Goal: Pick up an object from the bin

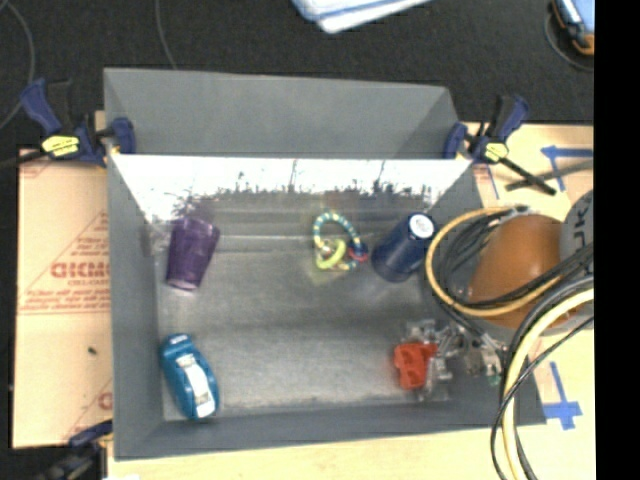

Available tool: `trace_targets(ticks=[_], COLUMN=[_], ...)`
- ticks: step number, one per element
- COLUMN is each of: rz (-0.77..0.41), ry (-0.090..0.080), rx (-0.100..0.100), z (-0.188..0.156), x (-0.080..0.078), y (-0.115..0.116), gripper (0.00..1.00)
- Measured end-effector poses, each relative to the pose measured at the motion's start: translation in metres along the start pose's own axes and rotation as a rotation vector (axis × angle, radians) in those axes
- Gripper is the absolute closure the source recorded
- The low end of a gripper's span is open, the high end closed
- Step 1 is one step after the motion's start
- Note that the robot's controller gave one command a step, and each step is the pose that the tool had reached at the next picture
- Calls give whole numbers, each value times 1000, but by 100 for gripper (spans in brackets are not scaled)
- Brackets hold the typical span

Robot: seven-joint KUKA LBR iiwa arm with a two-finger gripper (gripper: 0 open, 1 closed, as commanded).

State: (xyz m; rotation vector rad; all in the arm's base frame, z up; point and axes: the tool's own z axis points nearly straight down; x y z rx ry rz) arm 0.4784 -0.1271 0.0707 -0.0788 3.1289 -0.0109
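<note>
Your gripper (447,356) sits low in the lower right corner of the bin (300,353), right against a small red block (411,364), probably your pick. You cannot tell whether it is wide, narrow or gripping. The arm enters from that side, so the reach is short, but the walls crowd it. A dark blue bottle (403,248) lies near; the purple cup (189,252), blue-and-white dispenser (190,376) and coloured ring (334,243) lie well apart.

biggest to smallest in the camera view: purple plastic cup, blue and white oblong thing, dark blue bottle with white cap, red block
1. blue and white oblong thing and purple plastic cup: too alike to rank
2. dark blue bottle with white cap
3. red block
</note>
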Motion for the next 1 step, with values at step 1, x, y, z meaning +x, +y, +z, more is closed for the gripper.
trace_targets(ticks=[1], rz=[0], ry=[-3], rx=[0], z=[-1], x=[-1], y=[0], gripper=[0])
